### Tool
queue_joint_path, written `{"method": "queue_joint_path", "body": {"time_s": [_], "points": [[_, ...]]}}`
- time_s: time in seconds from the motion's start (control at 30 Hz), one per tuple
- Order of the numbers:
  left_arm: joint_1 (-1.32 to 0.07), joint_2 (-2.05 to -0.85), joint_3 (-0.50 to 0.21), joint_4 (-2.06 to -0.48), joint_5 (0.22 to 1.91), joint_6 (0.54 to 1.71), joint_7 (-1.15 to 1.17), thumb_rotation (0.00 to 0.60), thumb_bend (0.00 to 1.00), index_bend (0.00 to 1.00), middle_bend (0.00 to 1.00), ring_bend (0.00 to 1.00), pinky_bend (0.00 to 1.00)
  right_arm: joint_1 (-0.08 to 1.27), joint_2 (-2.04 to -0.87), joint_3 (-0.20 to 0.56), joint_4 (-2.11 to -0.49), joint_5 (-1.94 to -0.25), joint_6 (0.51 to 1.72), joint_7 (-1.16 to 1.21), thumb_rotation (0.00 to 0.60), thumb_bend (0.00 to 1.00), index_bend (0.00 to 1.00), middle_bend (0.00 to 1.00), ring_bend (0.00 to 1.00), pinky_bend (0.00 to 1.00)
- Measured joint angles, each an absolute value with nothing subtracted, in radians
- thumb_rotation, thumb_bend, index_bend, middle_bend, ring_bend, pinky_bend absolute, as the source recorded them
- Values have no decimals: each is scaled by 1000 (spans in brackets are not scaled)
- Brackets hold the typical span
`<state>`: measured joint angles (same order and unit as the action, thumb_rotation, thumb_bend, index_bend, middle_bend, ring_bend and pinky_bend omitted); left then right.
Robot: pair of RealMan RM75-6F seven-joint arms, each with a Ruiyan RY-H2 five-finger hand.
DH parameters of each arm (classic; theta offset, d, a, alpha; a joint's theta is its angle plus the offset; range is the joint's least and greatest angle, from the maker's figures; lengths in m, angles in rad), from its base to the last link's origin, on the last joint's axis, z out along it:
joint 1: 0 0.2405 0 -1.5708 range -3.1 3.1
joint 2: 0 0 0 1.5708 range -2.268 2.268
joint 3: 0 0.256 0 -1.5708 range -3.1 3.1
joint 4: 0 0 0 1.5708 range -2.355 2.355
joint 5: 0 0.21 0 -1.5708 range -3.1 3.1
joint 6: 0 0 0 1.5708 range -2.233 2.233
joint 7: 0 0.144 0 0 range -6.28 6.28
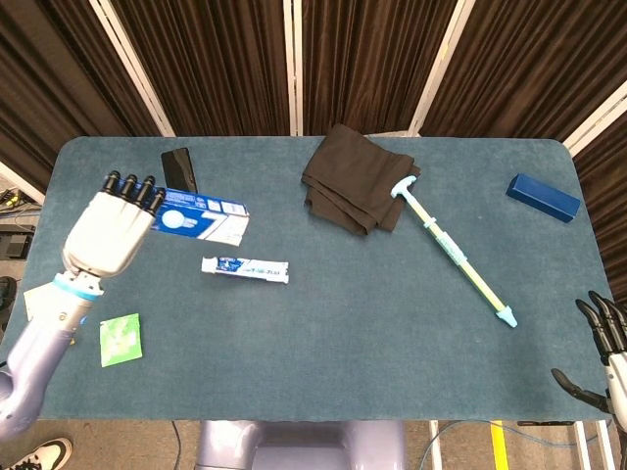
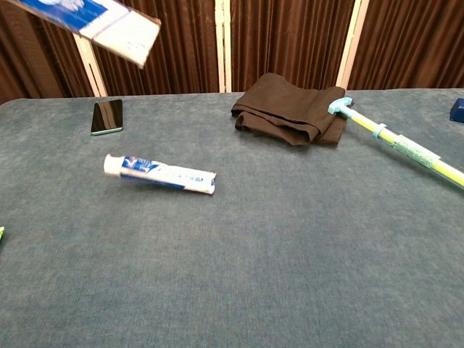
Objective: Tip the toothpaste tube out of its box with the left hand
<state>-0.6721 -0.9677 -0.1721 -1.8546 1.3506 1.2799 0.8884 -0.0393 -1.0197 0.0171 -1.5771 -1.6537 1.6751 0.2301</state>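
The white and blue toothpaste tube (image 1: 245, 267) lies flat on the table, cap end to the left, and shows as the tube (image 2: 159, 174) in the chest view. My left hand (image 1: 106, 233) holds the blue and white box (image 1: 199, 216) raised above the table, up and left of the tube. In the chest view only the box (image 2: 94, 20) shows at the top left, its open end pointing down and right. My right hand (image 1: 600, 338) hangs at the table's right front corner, fingers apart, holding nothing.
A black phone (image 1: 178, 173) lies behind the box. A folded dark cloth (image 1: 355, 191) and a long yellow-green brush (image 1: 453, 251) occupy the middle right. A blue block (image 1: 543, 197) sits far right. A green packet (image 1: 120, 340) lies near the left front edge.
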Motion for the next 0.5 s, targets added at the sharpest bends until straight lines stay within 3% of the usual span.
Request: {"method": "queue_joint_path", "body": {"time_s": [0.23, 0.5], "points": [[-657, -957, -173, -1881, 1347, 1275, 861, 600, 431, 451, 280, 338, 346, -39, -1022, 15, -1581, -1660, 1676, 219, 600, 69, 32, 0, 0, 0], [-661, -1042, -161, -1934, 1212, 1200, 816, 600, 424, 456, 280, 338, 346, -38, -1023, 15, -1580, -1657, 1673, 217, 600, 70, 32, 0, 0, 0]]}}
